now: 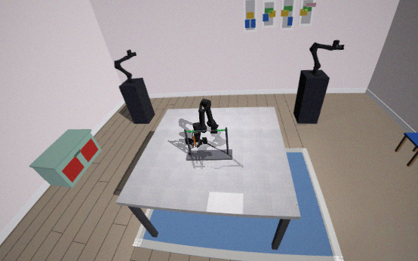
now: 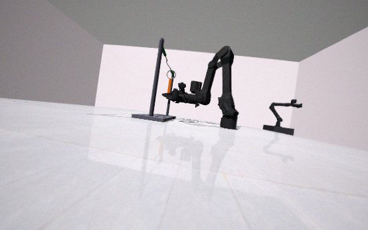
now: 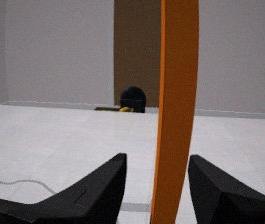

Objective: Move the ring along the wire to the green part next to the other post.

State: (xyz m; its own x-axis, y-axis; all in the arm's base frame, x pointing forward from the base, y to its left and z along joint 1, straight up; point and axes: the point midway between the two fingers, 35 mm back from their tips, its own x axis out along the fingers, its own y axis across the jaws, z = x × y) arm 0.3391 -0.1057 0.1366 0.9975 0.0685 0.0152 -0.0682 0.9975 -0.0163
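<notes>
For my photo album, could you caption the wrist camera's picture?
The open gripper straddles the orange handle, one dark finger on each side, not yet squeezing it.

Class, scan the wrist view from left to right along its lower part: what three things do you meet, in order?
Left finger → orange handle → right finger. The handle stands upright in the gap between the two fingers, with space showing on both sides of it.
</notes>
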